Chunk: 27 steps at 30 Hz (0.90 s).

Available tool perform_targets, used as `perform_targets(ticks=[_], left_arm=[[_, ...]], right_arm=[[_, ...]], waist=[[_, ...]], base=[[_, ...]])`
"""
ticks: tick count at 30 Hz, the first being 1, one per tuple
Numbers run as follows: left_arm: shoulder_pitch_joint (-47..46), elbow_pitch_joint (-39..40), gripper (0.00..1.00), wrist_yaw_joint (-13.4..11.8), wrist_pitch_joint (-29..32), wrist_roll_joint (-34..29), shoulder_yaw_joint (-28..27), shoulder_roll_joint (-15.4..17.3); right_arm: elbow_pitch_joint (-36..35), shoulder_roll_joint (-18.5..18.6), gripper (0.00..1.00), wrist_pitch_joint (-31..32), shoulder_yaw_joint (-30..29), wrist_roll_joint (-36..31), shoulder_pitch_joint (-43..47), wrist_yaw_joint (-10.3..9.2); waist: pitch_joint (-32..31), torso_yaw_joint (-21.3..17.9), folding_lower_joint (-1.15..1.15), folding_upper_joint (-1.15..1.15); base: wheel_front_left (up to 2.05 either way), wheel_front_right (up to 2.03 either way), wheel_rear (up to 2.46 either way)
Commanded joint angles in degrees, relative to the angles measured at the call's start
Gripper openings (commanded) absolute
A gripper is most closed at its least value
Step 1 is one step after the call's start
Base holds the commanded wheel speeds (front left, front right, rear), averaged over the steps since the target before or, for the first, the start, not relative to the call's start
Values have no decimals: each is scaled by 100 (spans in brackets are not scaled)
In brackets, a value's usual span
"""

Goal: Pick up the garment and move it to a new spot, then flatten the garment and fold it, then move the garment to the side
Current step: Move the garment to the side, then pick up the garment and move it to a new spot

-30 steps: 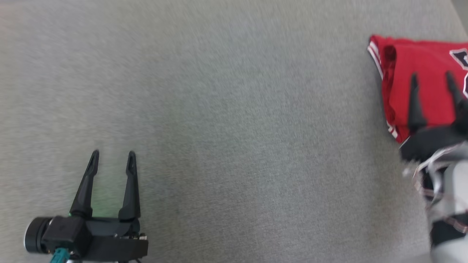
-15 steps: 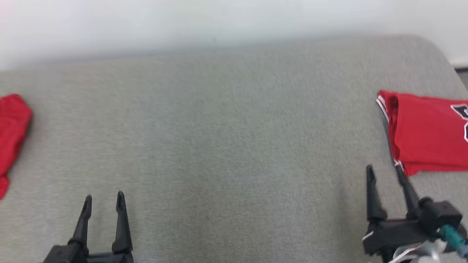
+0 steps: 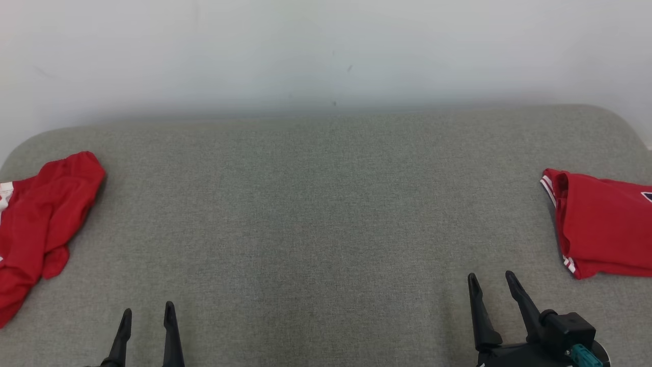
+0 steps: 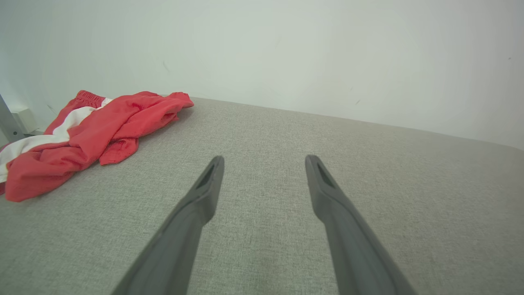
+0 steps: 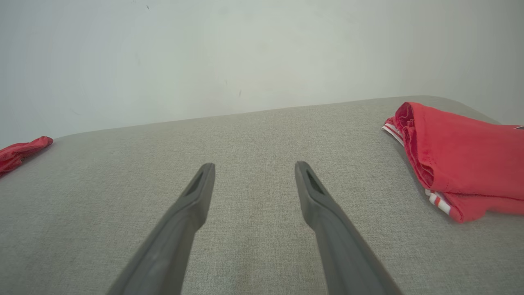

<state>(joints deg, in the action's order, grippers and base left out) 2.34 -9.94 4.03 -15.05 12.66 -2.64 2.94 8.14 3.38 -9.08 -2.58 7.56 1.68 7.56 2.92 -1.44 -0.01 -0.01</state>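
Nearest the robot, the left pincer (image 3: 147, 311) pokes up from the bottom edge of the head view, its two dark fingers spread with nothing between them. The right pincer (image 3: 491, 279) sits at the lower right, also spread and empty, its fingers leaning slightly left. Both hang over the bare grey cloth of the bench (image 3: 326, 204), well apart from each other.

Farther out, just beyond the right pincer and to its right, lies a folded red garment (image 3: 606, 229) with white stripes along its edge, cut off by the frame. At the bench's left end lies a crumpled red garment (image 3: 41, 219) with a white band. Behind the bench stands a plain pale wall (image 3: 326, 51).
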Motion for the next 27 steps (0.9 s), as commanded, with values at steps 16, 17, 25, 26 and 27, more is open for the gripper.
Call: perform_targets(ticks=[16, 17, 25, 26, 27], left_arm=[[135, -8, 100, -73, -15, -40, 83, -8], [143, -7, 100, -74, -15, -46, 80, -7], [218, 27, 100, -83, -15, -60, 29, -9], [241, 26, 100, -89, -15, -67, 17, -8], [252, 29, 100, -94, -15, -70, 7, -6]], right_arm=[[174, -58, 100, -97, 78, 93, 125, -11], [180, -59, 100, -97, 101, 122, 129, -11], [197, -60, 100, -150, 241, 158, 78, -11], [211, -60, 100, -137, 282, 164, 81, -11], [225, -60, 100, -136, 312, 167, 84, -11]], waist=[[-87, 288, 1, 1], [-97, 362, 1, 1], [-194, 1099, 1, 1], [-214, 1192, 1, 1], [-232, 1294, 1, 1]], base=[[0, 0, 0], [0, 0, 0], [0, 0, 0], [0, 0, 0], [0, 0, 0]])
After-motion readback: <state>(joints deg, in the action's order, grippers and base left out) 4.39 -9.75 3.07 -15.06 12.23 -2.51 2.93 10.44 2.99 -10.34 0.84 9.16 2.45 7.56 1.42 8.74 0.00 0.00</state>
